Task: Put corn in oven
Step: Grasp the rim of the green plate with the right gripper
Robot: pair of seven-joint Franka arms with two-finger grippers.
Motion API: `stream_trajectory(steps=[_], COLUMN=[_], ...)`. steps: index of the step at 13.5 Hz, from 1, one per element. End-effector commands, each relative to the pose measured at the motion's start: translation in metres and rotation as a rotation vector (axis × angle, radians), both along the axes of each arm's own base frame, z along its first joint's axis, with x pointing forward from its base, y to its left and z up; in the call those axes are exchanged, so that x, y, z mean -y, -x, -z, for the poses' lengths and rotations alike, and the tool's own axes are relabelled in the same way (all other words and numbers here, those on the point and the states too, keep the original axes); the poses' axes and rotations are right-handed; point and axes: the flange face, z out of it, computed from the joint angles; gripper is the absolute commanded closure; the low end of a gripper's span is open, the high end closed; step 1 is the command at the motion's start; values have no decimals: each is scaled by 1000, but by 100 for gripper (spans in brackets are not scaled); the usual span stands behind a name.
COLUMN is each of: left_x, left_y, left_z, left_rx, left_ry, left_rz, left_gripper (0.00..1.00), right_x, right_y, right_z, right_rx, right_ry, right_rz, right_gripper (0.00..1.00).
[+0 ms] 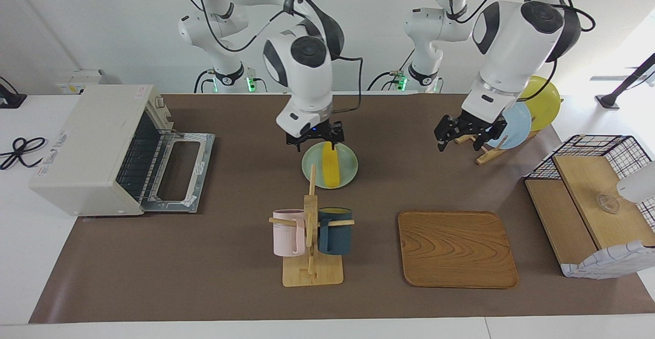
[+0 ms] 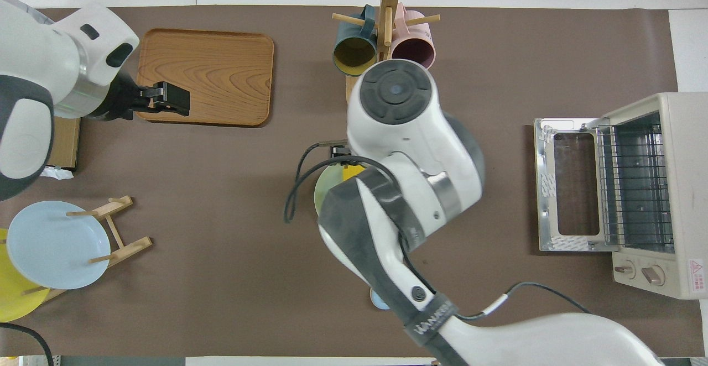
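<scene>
R hand (image 1: 313,141) open over corn (image 1: 331,171)

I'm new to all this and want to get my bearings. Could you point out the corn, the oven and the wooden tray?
corn (image 1: 331,171), facing view, on the middle of the cob's visible length.
oven (image 1: 89,144), facing view, on its cream top panel.
wooden tray (image 1: 457,249), facing view, on its bare flat middle.

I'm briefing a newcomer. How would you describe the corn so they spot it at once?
Start at the wooden mug stand mid-table. Just nearer the robots sits a pale green plate, and the corn lies on it. It is long, ribbed and bright yellow, unlike the round yellow plate on the rack.
</scene>
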Motion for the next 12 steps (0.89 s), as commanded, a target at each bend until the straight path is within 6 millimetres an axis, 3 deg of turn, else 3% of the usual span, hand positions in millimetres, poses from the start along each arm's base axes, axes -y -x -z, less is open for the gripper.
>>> stream_trajectory(steps=[1, 4, 7, 10, 12], left_x=[-25, -35, -42, -56, -67], left_y=[8, 25, 46, 48, 46], left_z=[-10, -20, -26, -27, -27], left_rx=[-16, -67, -137, -159, -155], left_ry=[-49, -116, -156, -157, -153], left_rz=[19, 31, 99, 92, 74], left_gripper=[0, 0, 0, 0, 0], right_x=[-79, -102, -98, -93, -91], right_y=[-2, 28, 51, 63, 73], right_z=[39, 81, 115, 129, 136], right_rx=[74, 98, 101, 102, 87], right_ry=[-11, 31, 83, 86, 98], right_rz=[26, -44, -105, -123, -133], right_gripper=[0, 0, 0, 32, 44])
